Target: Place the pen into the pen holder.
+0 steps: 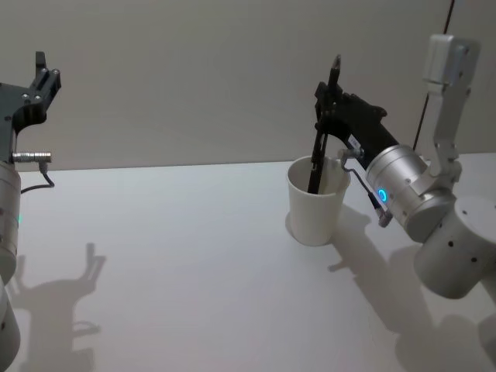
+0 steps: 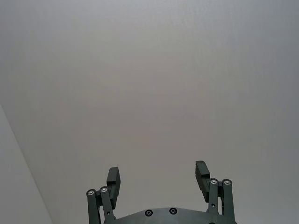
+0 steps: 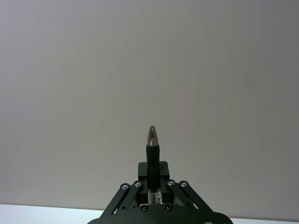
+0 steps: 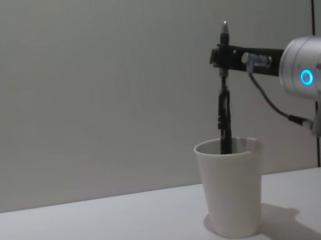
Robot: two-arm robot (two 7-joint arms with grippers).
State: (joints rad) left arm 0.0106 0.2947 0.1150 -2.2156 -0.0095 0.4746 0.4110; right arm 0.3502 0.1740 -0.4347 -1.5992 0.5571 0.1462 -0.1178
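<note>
Gripping the slim black pen (image 4: 225, 118) near its upper end, the right gripper (image 4: 222, 59) holds it upright with its lower end inside the white paper pen holder (image 4: 231, 187) on the white bench (image 1: 178, 263), apparently ready for release, while the open left gripper (image 2: 159, 179) idles raised at far left.

A plain white bench (image 1: 178, 263) fills the foreground, its matte top lit brightly enough to carry soft grey shadows near its left front part. Directly behind the bench rises a bare grey wall (image 4: 86, 88), smooth and unmarked. Toward the right end of that wall a thin dark vertical line (image 4: 315, 19) runs down to the bench's far edge
</note>
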